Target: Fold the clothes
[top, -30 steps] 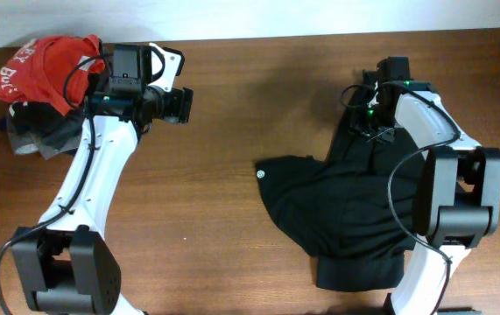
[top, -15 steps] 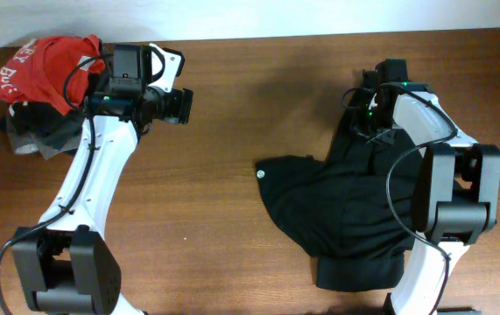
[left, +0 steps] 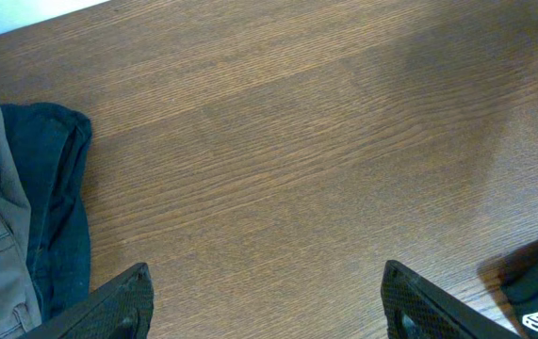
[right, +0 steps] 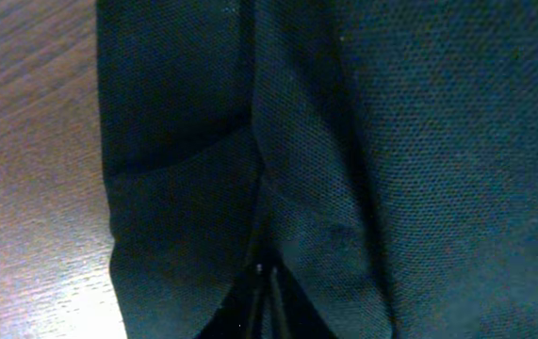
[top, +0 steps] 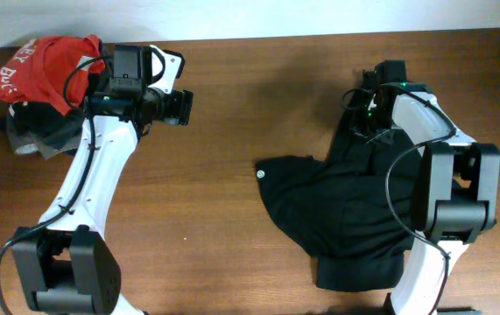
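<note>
You're at the opening grasp. Your right pincer, upper right of the overhead frame, looks pinched shut on a ridge of the black garment, which lies crumpled at right centre of the table. I judge the next move is to draw that edge out flat before any fold. Your left pincer hangs open over bare wood, holding nothing. The red shirt and grey clothes heaped upper left sit well apart. Your right arm overlies the cloth.

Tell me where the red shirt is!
In the overhead view, the red shirt lies in the far left corner of the table, atop a pile of darker clothes, just beside the left arm.
</note>
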Controlling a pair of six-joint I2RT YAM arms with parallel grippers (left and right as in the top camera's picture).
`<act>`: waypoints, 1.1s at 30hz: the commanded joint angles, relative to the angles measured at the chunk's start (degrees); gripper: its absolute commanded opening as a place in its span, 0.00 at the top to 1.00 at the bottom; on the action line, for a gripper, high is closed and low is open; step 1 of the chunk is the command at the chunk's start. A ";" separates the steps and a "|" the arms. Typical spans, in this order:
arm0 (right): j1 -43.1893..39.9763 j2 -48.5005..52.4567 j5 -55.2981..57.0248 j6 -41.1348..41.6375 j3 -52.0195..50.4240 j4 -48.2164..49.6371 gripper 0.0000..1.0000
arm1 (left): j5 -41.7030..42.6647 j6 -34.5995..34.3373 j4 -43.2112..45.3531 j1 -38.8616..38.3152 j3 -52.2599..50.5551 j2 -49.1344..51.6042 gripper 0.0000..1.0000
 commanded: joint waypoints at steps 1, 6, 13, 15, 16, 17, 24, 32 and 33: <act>1.51 1.49 1.38 -0.39 0.37 -0.02 0.96 | -0.59 0.94 -0.26 -0.07 1.14 0.37 0.23; 1.95 1.68 1.97 -0.35 0.48 0.04 0.96 | -0.59 0.94 -0.24 -0.07 1.14 0.37 0.23; 3.30 1.62 -3.32 -2.47 4.90 -2.45 0.96 | -0.59 0.94 0.76 0.20 1.14 0.37 0.23; 4.76 1.62 -3.87 -3.02 5.46 -2.60 0.96 | -0.59 0.92 0.87 0.20 1.14 0.37 0.23; 5.44 1.62 -3.87 -3.06 5.46 -2.51 0.96 | -0.59 0.92 0.85 0.20 1.14 0.37 0.23; 6.12 1.62 -3.91 -3.06 5.46 -2.43 0.96 | -0.59 0.92 0.83 0.20 1.14 0.37 0.23; 5.60 1.62 1.64 -0.57 5.46 -4.85 0.96 | -0.57 0.92 0.70 0.20 1.14 0.37 0.23; -1.70 1.62 3.89 -1.75 5.44 -8.81 0.92 | -0.37 0.92 0.90 0.15 1.14 0.37 0.23; -2.40 1.62 3.87 -1.97 5.44 -8.96 0.92 | -0.35 0.92 0.90 0.15 1.14 0.37 0.23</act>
